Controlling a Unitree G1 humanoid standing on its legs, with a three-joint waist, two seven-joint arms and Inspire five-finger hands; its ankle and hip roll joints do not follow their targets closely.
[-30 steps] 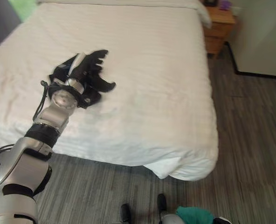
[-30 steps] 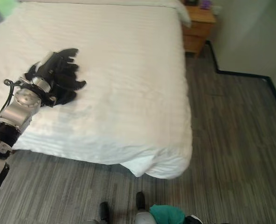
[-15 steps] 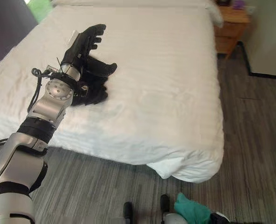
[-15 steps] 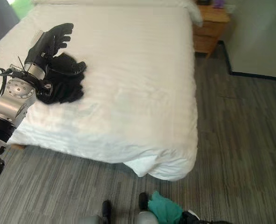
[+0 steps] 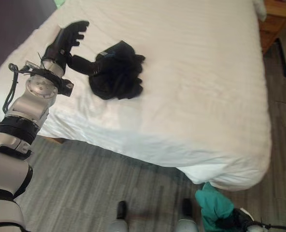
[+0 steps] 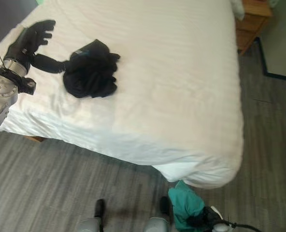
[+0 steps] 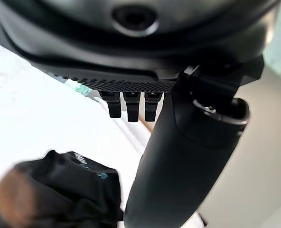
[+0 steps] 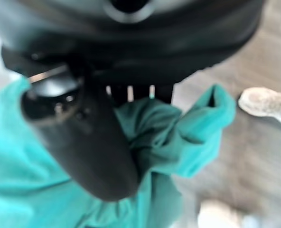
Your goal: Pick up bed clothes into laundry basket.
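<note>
A crumpled black garment [image 5: 116, 75] lies on the white bed [image 5: 196, 96], near its left side. My left hand [image 5: 61, 43] hovers just left of it with fingers straight. Its thumb [image 7: 178, 166] stretches toward the garment's [image 7: 50, 190] edge and holds nothing. Low over the floor by the bed's near corner, my right hand [image 5: 228, 223] is shut on a teal cloth [image 5: 210, 208]. In the right wrist view the teal cloth [image 8: 188, 137] is bunched round the thumb [image 8: 83, 142] and fingers.
A wooden nightstand [image 5: 274, 19] stands at the bed's far right corner. Grey plank floor [image 5: 85, 193] runs along the bed's near and right sides. A dark wall [image 5: 12, 19] borders the bed on the left.
The camera has swung left and down. My left hand has drawn back to the left off the black garment, which now lies uncovered. The right hand still holds the teal cloth.
</note>
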